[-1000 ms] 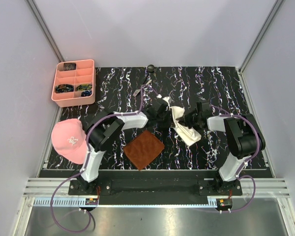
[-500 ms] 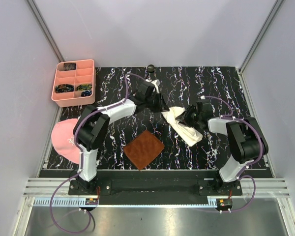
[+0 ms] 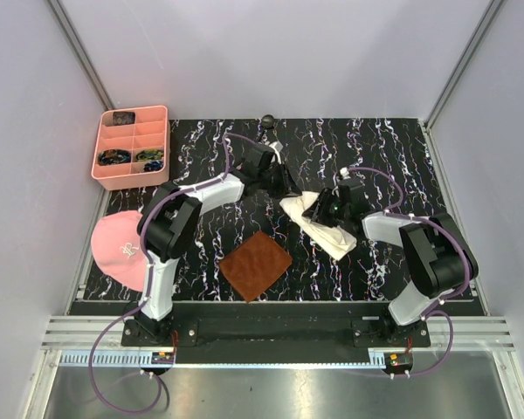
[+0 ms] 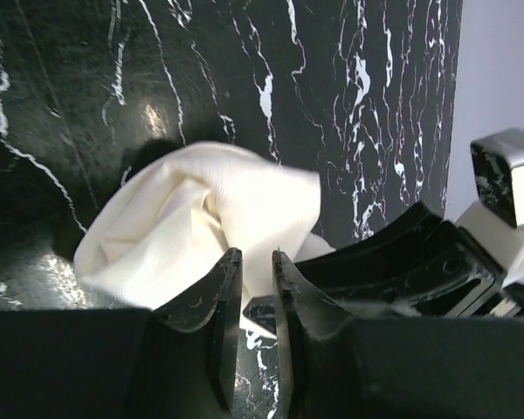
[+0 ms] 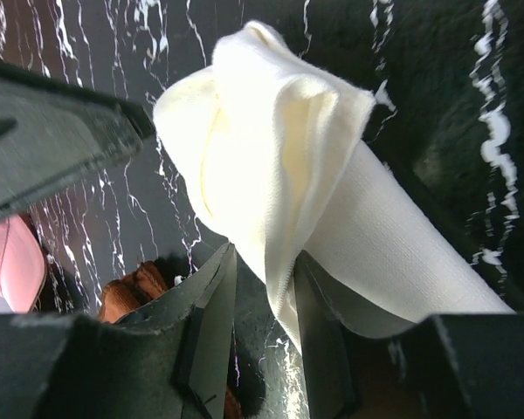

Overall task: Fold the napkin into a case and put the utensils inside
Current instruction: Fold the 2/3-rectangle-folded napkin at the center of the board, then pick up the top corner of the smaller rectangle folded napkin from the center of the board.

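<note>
Lying between two pincers, one cream napkin (image 3: 336, 236) sits crumpled: right pincer (image 5: 262, 257) parted around a fold, left pincer (image 4: 256, 257) nearly closed at its edge, grip unclear. One brown mat (image 3: 256, 264) lies nearside of both; black marbled table (image 3: 402, 157), white walls (image 3: 271, 52).

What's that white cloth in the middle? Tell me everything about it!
The napkin is a soft, plain cream-white cloth, bunched into a crumpled, slanted roll, not neatly folded. It lies on the black marbled table between the arms. One fold hangs between the right gripper's parted fingers. The left gripper sits at its other end; whether it pinches the cloth is unclear.
</note>
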`<state>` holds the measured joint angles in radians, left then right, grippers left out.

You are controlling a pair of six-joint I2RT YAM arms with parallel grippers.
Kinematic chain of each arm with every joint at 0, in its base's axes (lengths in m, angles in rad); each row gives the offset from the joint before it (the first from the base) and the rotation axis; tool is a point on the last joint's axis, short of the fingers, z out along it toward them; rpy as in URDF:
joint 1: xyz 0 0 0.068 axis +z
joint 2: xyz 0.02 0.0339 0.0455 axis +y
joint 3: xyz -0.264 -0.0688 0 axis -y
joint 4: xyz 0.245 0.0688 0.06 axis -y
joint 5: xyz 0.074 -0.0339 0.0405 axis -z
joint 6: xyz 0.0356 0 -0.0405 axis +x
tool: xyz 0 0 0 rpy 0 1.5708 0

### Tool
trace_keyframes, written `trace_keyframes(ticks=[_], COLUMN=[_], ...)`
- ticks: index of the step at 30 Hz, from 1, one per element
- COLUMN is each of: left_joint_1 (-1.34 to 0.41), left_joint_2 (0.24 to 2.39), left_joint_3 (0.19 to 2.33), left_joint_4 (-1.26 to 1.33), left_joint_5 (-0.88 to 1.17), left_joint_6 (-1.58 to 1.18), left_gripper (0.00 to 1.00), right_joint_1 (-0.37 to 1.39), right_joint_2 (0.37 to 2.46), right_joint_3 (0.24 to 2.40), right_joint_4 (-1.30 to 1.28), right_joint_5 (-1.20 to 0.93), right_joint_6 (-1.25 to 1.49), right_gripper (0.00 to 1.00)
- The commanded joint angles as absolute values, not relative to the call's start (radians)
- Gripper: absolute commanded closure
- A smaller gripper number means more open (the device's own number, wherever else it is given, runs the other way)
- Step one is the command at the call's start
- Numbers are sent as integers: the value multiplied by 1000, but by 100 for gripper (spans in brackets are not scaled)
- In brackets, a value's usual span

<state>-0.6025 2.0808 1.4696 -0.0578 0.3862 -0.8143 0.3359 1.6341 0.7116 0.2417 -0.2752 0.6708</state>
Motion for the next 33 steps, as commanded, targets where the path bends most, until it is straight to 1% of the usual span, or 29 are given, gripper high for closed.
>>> trace_keyframes(ticks=[1,4,6,9,10,13,14,17,23,25,29,31,33], left_joint_1=[-594,-589,-586,-584,-584,-584,-584,-586,-584,-584,-584,-586,-591], left_joint_2=[2066,2054,2034,2004,1996,1971,1968,1951,1925,1916,1910,1908,1902], left_joint_3=[1467,1448,1428,1405,1399,1370,1364,1345,1336,1335,1333,1332,1327], left_joint_4=[-12,-12,-12,-28,-38,-43,-43,-40,-67,-78,-84,-97,-112], left_joint_5=[420,416,411,393,387,380,379,380,371,371,377,365,341], left_joint_6=[-828,-822,-812,-784,-778,-765,-762,-764,-738,-732,-715,-706,-684], left_gripper=[78,78,79,79,79,79,80,80,80,80,80,78,73], right_joint_1=[373,396,405,405,405,402,402,393,325,302,267,261,244], right_joint_2=[1669,1681,1642,1564,1548,1529,1534,1574,1647,1652,1687,1719,1747], right_joint_3=[719,759,772,794,801,863,879,943,1000,994,996,1006,1005], right_joint_4=[281,197,135,60,49,-41,-54,-87,-104,-100,-49,-31,-9], right_joint_5=[-224,-190,-161,-144,-144,-135,-135,-143,-210,-230,-325,-351,-406], right_joint_6=[672,612,586,551,536,508,500,459,457,457,462,453,456], right_gripper=[59,59,58,50,42,30,23,16,14,10,7,8,10])
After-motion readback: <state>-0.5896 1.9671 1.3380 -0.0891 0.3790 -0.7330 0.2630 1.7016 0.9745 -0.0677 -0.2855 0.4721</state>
